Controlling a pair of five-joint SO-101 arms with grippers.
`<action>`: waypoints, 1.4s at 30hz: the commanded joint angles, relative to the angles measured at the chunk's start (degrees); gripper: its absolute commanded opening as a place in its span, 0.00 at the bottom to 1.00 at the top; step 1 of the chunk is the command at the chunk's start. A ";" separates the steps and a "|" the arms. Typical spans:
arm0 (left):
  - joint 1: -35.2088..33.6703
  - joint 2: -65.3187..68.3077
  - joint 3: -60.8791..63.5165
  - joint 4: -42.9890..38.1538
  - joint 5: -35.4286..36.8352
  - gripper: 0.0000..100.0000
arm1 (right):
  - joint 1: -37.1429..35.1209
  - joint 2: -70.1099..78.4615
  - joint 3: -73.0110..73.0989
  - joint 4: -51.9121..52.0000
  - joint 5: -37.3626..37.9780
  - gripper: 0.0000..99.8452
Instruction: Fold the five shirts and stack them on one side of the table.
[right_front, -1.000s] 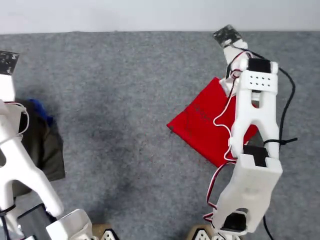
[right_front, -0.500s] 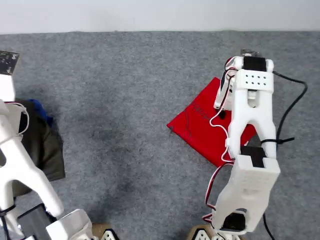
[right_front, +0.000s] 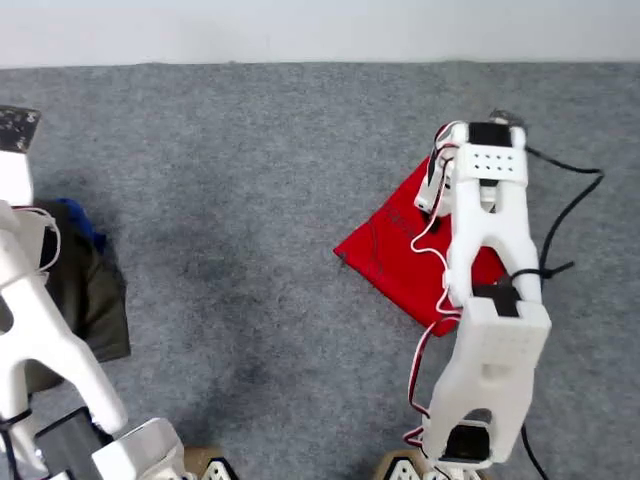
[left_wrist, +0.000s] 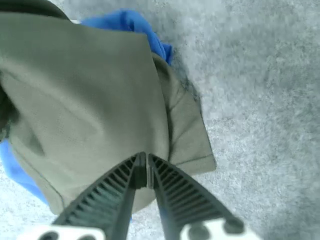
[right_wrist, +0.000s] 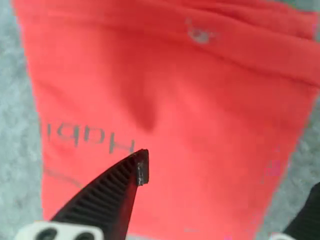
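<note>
A folded red shirt (right_front: 390, 255) lies on the grey table at the right, and my right arm (right_front: 490, 230) stands over it. In the right wrist view the red shirt (right_wrist: 200, 90) lies close below my right gripper (right_wrist: 225, 192), which is open, one ribbed finger (right_wrist: 125, 185) hovering above the printed side. At the table's left edge an olive shirt (right_front: 95, 295) lies folded on a blue one (right_front: 80, 220). My left gripper (left_wrist: 146, 172) is shut with nothing in it, over the near edge of the olive shirt (left_wrist: 90, 110); the blue shirt (left_wrist: 132, 22) sticks out beneath.
Grey carpet-like cloth (right_front: 230, 180) covers the table between the two arms. The table's far edge meets a pale wall (right_front: 300, 30). Cables (right_front: 575, 210) hang beside the right arm.
My right arm has drawn back from the table's far edge and come down over the red shirt, shifting slightly left. The left arm and the stack have not moved.
</note>
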 joint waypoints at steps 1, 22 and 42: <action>-0.09 -2.55 1.36 1.14 -0.09 0.01 | -0.57 3.74 -0.44 -3.91 -2.11 0.45; -0.09 -2.64 1.80 1.14 -0.09 0.01 | -0.66 13.85 -2.11 -5.05 -2.11 0.04; -0.09 -2.64 1.71 1.14 -0.09 0.01 | 25.45 -2.77 -2.37 2.59 57.41 0.01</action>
